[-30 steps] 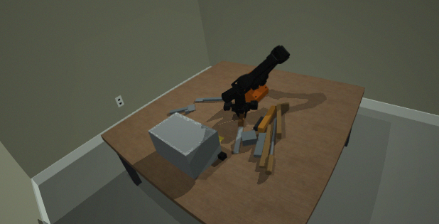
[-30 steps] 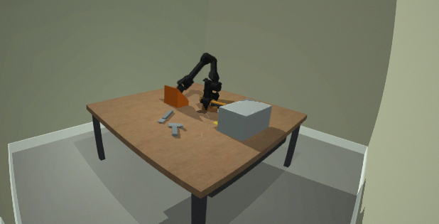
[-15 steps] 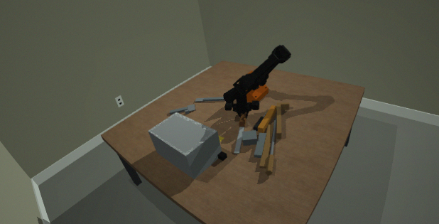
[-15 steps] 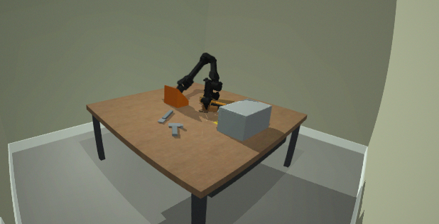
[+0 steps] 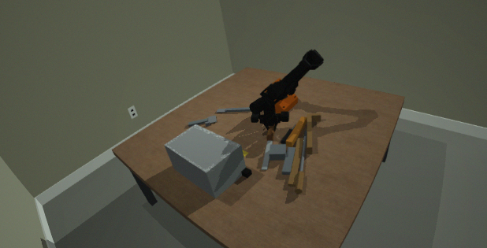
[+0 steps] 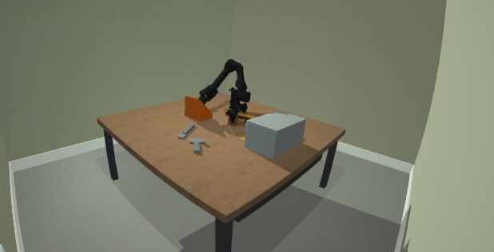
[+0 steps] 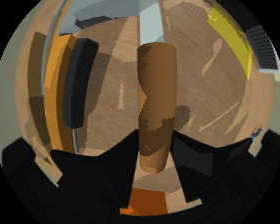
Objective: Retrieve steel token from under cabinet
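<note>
Outside the cabinet (image 5: pixel 202 149) (image 6: pixel 276 134) (image 7: pixel 265 52), I grip a brown handle (image 5: pixel 270 134) (image 6: pixel 233 122) (image 7: pixel 158 100) between the fingers of my gripper (image 5: pixel 270 128) (image 6: pixel 233 119) (image 7: pixel 152 132), its pale flat blade (image 5: pixel 265 159) (image 7: pixel 151 22) reaching out over the wooden table (image 5: pixel 335 179) (image 6: pixel 192 174) (image 7: pixel 111 125). The blade stands apart from the cabinet's walls.

The steel token at the heart of the job is not to be made out in any view; whether it lies beneath the cabinet or is hidden elsewhere, I cannot tell. A yellow strip (image 5: pixel 245 153) (image 6: pixel 242 138) (image 7: pixel 233 42) shows by the cabinet front, perhaps part of the marked area's edge, though its full outline is unclear.

A tool is in hand, and that is the only step I can vouch for as done. No token is seen lying flat within the marked area. If it remains underneath, the sweep or pull that brings it out is ahead, and my blade would need lining up with the gap under the cabinet. Still to come, too, are setting the tool down away from token and cabinet, opening my fingers and backing off. An orange bar (image 5: pixel 296 131) (image 7: pixel 58 95) lies to one side, out of my grasp.
</note>
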Available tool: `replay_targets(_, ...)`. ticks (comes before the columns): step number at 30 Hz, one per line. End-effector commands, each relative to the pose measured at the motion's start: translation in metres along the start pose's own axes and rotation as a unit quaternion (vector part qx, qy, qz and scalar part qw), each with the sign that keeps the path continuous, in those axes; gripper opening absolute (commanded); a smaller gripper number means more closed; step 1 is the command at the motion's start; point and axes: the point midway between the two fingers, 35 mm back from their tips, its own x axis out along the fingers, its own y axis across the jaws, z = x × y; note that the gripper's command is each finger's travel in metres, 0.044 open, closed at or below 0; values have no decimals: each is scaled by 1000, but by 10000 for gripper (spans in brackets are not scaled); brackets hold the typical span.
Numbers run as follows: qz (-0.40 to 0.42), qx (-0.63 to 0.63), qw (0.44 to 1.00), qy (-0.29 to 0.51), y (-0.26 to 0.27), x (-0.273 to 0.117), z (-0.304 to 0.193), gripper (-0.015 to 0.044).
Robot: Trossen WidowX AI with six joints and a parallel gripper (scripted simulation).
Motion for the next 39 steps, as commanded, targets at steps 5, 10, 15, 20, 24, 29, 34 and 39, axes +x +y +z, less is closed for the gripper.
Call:
replay_targets(5,2,-6,1000,-3,7,-1,3,0)
replay_targets(10,2,-6,1000,-3,9,-1,3,0)
replay_targets(15,2,-6,1000,-3,11,-1,3,0)
replay_targets(20,2,-6,1000,-3,12,-1,3,0)
replay_targets(24,2,-6,1000,-3,14,-1,4,0)
replay_targets(29,2,-6,1000,-3,15,-1,4,0)
replay_targets(34,2,-6,1000,-3,17,-1,4,0)
replay_targets(39,2,-6,1000,-3,18,-1,5,0)
